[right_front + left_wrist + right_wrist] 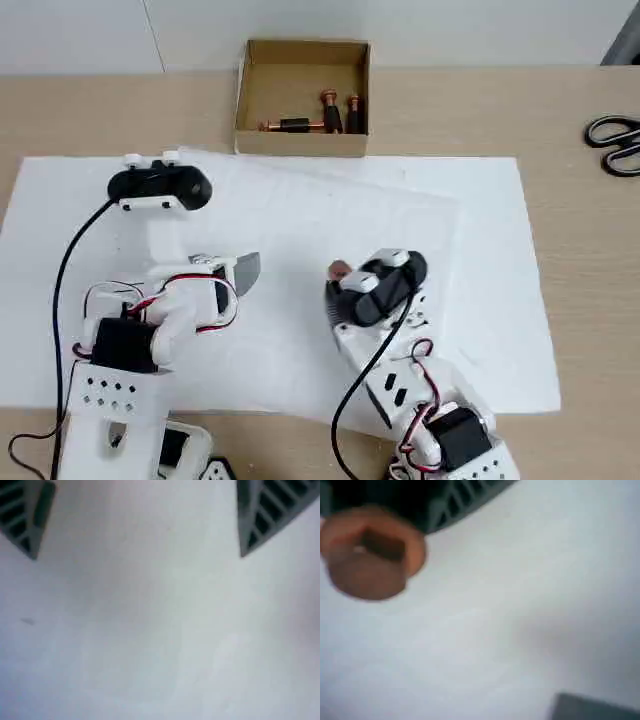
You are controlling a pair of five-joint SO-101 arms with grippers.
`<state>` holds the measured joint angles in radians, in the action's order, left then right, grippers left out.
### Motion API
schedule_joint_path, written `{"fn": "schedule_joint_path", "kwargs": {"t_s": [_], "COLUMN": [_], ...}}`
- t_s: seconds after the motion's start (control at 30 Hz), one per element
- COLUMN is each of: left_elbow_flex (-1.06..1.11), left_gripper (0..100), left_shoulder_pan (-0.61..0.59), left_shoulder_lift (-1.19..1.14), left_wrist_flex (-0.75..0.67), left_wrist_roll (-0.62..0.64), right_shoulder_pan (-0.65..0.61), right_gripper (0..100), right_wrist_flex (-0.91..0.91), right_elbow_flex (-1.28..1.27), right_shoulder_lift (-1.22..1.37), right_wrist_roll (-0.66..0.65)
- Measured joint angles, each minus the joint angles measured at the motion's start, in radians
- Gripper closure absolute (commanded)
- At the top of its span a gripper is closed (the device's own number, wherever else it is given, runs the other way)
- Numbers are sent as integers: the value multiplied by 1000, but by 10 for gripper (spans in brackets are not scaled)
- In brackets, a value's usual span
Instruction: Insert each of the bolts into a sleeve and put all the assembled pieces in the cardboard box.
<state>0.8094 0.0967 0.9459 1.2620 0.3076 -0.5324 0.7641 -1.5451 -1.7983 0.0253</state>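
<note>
**Right arm holds copper piece as box fills.** A copper-coloured piece (pixel 370 555) is clamped in the right gripper (pixel 343 280), low over the white paper sheet (pixel 480 300) near the middle of the table (pixel 560 110). Whether a bare bolt or one already sleeved is held cannot be told. The left gripper (pixel 137 554) is spread wide with nothing between its fingers, and is poised over bare paper to the left of the right arm. Several assembled pieces (pixel 310 122) are seen lying in the cardboard box (pixel 243 95) at the far edge of the paper, well apart from both grippers. A pair of scissors (pixel 612 145) lies at the table's right edge.

The task is judged to be well along, with the carry to the box taken as the likely step in hand. For that step, a firm grip is called for until the piece is above the box's open top, not merely at its near wall. The piece should be lifted high enough for the wall to be cleared. It should then be lowered towards the vacant left part of the box floor, so that the pieces lying there are not knocked. Release is best made low, so that no bolt is shaken from its sleeve.
</note>
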Motion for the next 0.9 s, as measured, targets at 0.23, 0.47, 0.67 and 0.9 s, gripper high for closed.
{"fn": "schedule_joint_path", "kwargs": {"t_s": [0.23,0.47,0.67,0.9], "left_elbow_flex": [0,0,0,0], "left_gripper": [754,754,754,755], "left_shoulder_pan": [-11,-11,-11,-11], "left_shoulder_lift": [0,0,0,0], "left_wrist_flex": [15,15,15,15], "left_wrist_roll": [0,0,0,0], "right_shoulder_pan": [164,181,178,176], "right_gripper": [995,995,995,995], "right_wrist_flex": [25,123,124,-80], "right_elbow_flex": [18,227,493,743], "right_shoulder_lift": [0,89,344,729], "right_wrist_roll": [-71,-106,-106,-106]}}
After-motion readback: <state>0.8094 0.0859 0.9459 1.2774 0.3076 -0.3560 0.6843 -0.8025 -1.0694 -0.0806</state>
